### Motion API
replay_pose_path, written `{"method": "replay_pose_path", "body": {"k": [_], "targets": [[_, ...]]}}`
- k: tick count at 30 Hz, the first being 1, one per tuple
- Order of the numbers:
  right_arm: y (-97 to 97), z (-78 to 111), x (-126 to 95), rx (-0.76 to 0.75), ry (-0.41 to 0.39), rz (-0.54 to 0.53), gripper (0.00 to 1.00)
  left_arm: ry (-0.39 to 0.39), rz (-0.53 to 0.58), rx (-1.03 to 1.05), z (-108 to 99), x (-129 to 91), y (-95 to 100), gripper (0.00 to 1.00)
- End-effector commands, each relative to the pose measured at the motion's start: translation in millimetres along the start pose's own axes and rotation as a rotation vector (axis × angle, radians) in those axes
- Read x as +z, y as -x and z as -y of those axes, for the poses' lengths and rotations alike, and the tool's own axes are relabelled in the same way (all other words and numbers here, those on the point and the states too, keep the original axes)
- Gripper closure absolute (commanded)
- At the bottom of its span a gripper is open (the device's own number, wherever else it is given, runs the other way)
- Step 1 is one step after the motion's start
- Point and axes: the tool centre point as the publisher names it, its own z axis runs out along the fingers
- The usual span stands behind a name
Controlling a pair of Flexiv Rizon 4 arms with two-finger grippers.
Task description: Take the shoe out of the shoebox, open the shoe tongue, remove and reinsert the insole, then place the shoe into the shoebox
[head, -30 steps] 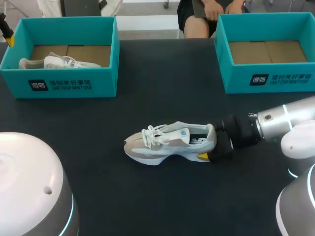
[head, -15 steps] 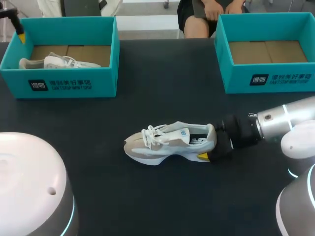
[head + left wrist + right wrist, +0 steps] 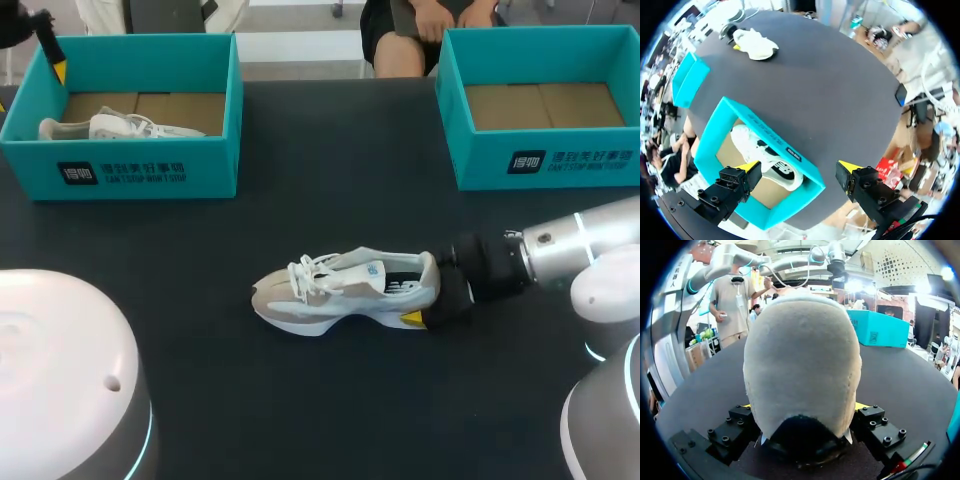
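We see a dark table (image 3: 330, 150) filling most of the frame. At its upper left stands a second teal box (image 3: 210, 170), with a white sneaker (image 3: 120, 127) lying on its cardboard floor.

Right arm (image 3: 575, 245) was silver, black-wristed, cyan-ringed. Left gripper (image 3: 797, 169) fingers (image 3: 732, 185) were black, screw-studded, yellow-tipped.

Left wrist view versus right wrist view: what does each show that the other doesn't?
Only the left wrist view shows the boxed shoe lying in its box, under the left gripper's open fingers. Only the right wrist view shows the table shoe's heel up close, held between the right gripper's fingers. Both show the table shoe, far off for the left wrist, and the dark table.
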Motion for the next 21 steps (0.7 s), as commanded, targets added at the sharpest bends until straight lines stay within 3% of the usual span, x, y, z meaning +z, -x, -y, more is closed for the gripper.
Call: {"method": "replay_pose_path", "body": {"k": [1,6,8,11,12,13,14,17,18,21], "targets": [[2.0,2.7,5.9,0.000,-0.004,0.003,1.00,0.047,0.016,-0.328,5.0,1.2,-1.3,0.00],[2.0,2.7,5.9,0.000,-0.004,0.003,1.00,0.047,0.016,-0.328,5.0,1.2,-1.3,0.00],[2.0,2.7,5.9,0.000,-0.004,0.003,1.00,0.057,-0.037,-0.438,11.9,1.7,-1.9,0.00],[2.0,2.7,5.9,0.000,-0.004,0.003,1.00,0.138,-0.107,-0.738,30.4,4.4,5.8,0.00],[2.0,2.7,5.9,0.000,-0.004,0.003,1.00,0.094,-0.132,-0.809,34.2,4.8,6.4,0.00],[2.0,2.7,5.9,0.000,-0.004,0.003,1.00,0.129,-0.091,-0.879,37.9,2.6,8.8,0.00],[2.0,2.7,5.9,0.000,-0.004,0.003,1.00,0.086,-0.096,-0.897,45.8,2.0,8.5,0.00],[2.0,2.7,5.9,0.000,-0.004,0.003,1.00,0.096,-0.092,-1.039,64.3,-1.8,11.3,0.00],[2.0,2.7,5.9,0.000,-0.004,0.003,1.00,0.133,-0.076,-1.092,68.5,-0.2,14.2,0.00],[2.0,2.7,5.9,0.000,-0.004,0.003,1.00,0.133,-0.076,-1.092,68.5,-0.2,14.2,0.00]]}}
